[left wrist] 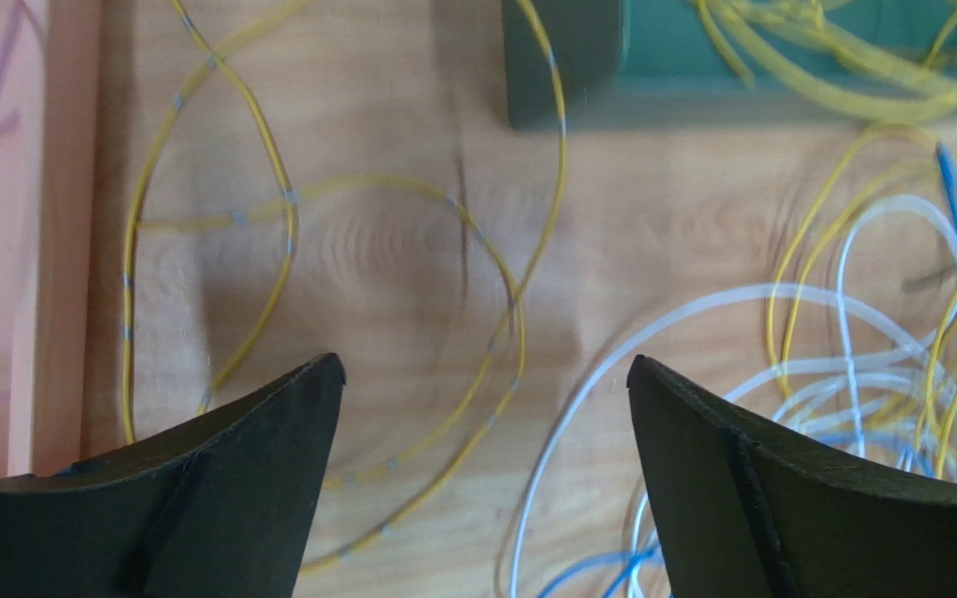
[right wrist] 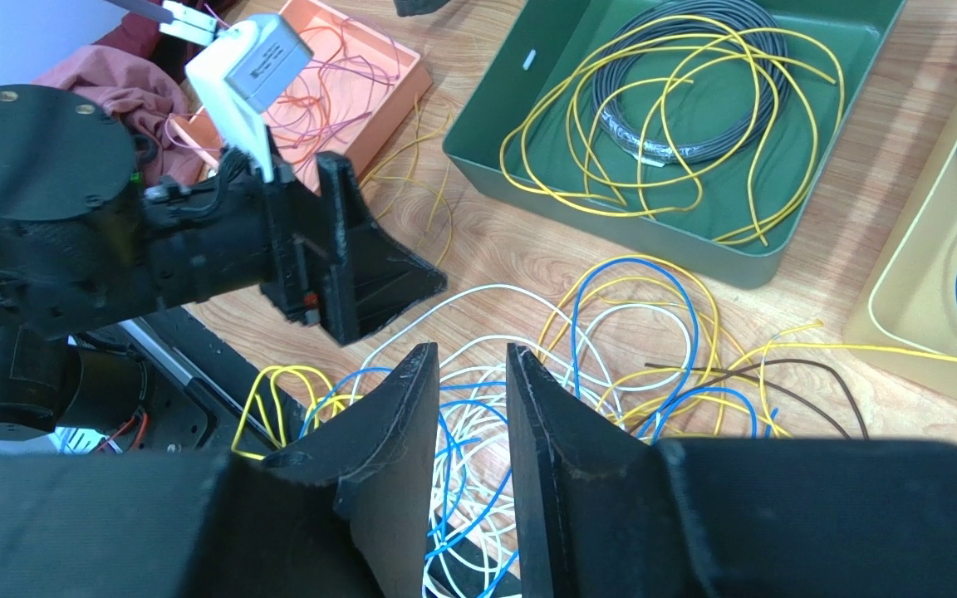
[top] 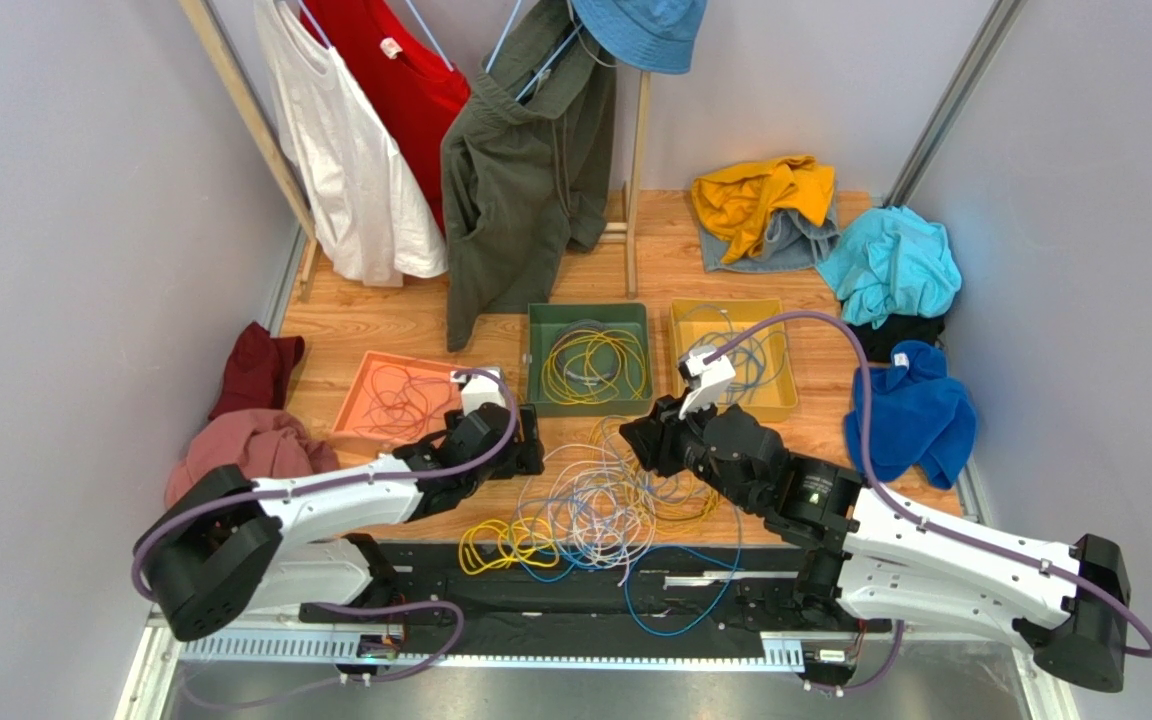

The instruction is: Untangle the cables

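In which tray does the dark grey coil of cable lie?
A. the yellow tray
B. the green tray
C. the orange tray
B: the right wrist view shows the dark grey coil lying inside the green tray.

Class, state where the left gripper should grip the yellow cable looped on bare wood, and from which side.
Grip the yellow cable at its arc lying flat on bare wood, clear of the tangle. Come down from above, open left gripper straddling it.
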Available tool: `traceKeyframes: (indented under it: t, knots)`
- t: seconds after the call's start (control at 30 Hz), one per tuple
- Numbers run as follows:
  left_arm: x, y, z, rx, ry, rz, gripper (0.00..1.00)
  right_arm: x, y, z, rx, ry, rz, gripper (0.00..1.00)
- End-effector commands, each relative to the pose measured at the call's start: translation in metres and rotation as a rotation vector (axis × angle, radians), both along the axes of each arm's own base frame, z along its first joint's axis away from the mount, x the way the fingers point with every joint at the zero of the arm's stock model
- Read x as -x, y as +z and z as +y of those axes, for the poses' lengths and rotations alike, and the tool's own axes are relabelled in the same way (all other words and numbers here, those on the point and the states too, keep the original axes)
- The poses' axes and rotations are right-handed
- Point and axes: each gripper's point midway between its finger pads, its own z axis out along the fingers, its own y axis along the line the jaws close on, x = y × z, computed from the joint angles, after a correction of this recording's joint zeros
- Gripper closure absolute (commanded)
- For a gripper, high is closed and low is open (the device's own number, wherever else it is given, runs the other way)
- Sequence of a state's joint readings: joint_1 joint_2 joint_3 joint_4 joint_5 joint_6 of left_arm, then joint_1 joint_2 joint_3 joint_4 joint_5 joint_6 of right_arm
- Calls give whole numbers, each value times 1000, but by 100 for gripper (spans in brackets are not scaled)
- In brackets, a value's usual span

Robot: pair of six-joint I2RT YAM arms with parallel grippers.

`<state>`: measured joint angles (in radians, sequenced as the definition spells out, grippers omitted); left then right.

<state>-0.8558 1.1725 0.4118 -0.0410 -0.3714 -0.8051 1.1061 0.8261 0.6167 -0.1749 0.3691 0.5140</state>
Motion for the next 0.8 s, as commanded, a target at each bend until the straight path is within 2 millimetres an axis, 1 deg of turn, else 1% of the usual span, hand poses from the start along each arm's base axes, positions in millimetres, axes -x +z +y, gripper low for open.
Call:
traceKeyframes:
  t: [0.0,0.1,0.13,0.17,0.2,0.27,0.3,0.33,0.37,0.4,0.5,0.53,0.6,0.63,0.67,0.7,0.73,0.77]
  knots:
    - [-25,7,-12,81,60,-54,9,-1,11,-4,-36,-28,-19,70]
    - [-29,-1,-12,82,64,-31,17,-1,11,-7,-28,-36,-24,70]
    - [-29,-3,-13,87,60,-19,23,-1,11,-8,-29,-37,-25,70]
    - [-28,-5,-15,92,57,-11,27,-1,11,-10,-29,-43,-26,70]
    - [-27,-7,-16,94,50,-4,37,-1,10,-10,-28,-44,-27,71]
    - [-23,-11,-18,99,35,15,47,-1,10,-12,-31,-47,-29,70]
    - [-21,-12,-17,96,28,22,59,-1,10,-12,-33,-49,-31,71]
    - [-19,-13,-18,96,19,29,67,-1,9,-12,-29,-47,-29,71]
    - [-16,-12,-16,92,13,33,79,-1,10,-13,-32,-49,-30,71]
    - [-13,-12,-13,87,12,39,100,-1,9,-13,-32,-51,-29,71]
    - [-3,5,-7,86,-9,8,100,0,11,-15,-40,-52,-33,71]
    - [1,22,-4,100,-22,-23,100,0,13,-15,-46,-49,-35,71]
    - [6,49,-8,137,-56,-73,100,1,13,-14,-52,-44,-33,71]
    - [11,74,-7,183,-81,-120,100,1,14,-14,-55,-45,-31,71]
    - [10,101,-11,229,-100,-165,100,1,16,-13,-61,-42,-33,71]
    - [13,121,-14,270,-130,-197,100,1,17,-13,-65,-44,-34,72]
    - [17,148,-12,309,-156,-257,100,1,19,-12,-70,-43,-35,72]
    - [16,184,-13,352,-167,-317,100,2,21,-11,-76,-40,-38,72]
